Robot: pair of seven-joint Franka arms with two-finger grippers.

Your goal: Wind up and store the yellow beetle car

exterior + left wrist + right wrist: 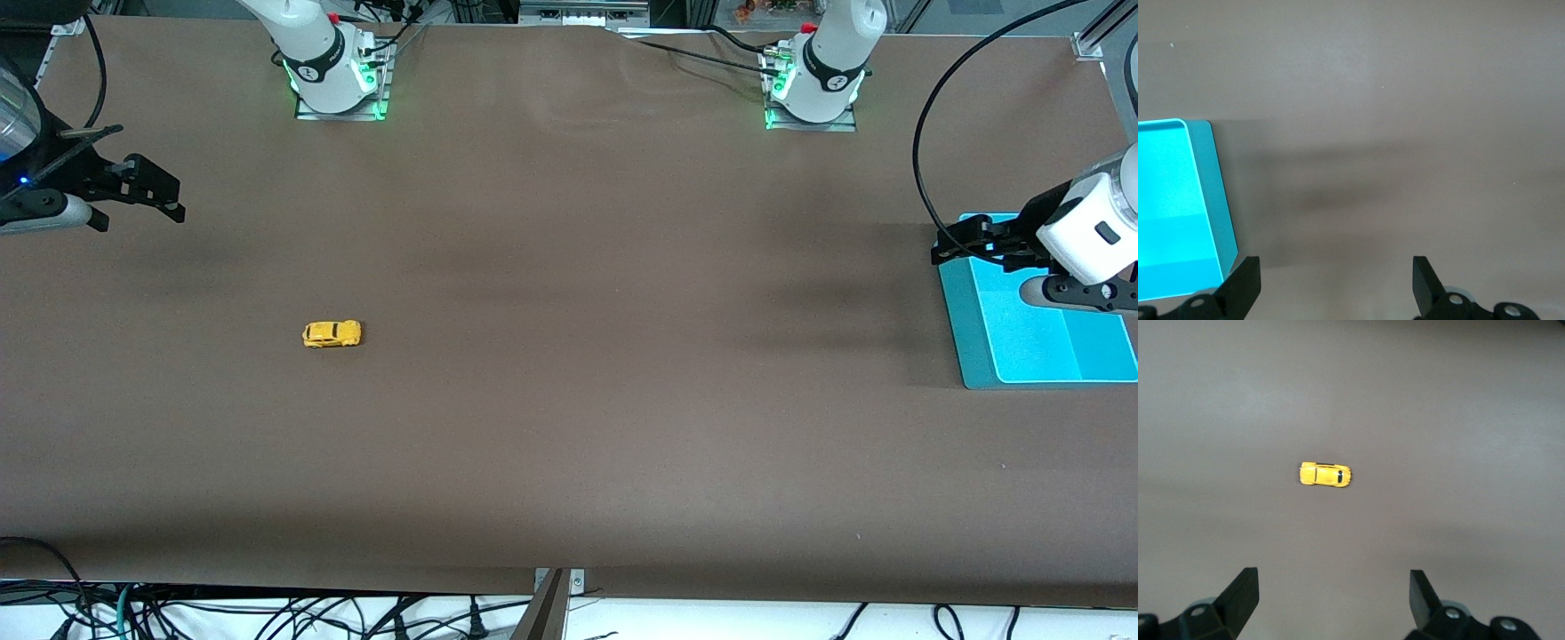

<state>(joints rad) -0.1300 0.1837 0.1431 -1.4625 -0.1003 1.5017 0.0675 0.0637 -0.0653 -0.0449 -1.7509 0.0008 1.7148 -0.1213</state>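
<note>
The yellow beetle car (332,333) stands on its wheels on the brown table, toward the right arm's end. In the right wrist view the car (1325,474) is small and well ahead of my right gripper (1335,593), which is open and empty. That right gripper (160,191) hangs over bare table at the right arm's end, apart from the car. My left gripper (958,244) hovers over the edge of a teal tray (962,329) at the left arm's end. In the left wrist view the left gripper (1336,280) is open with only table between its fingers.
The teal tray (1213,193) is shallow, with nothing showing inside it. Black cables (929,133) loop above the table near the left arm. The two arm bases (333,76) stand along the table edge farthest from the front camera.
</note>
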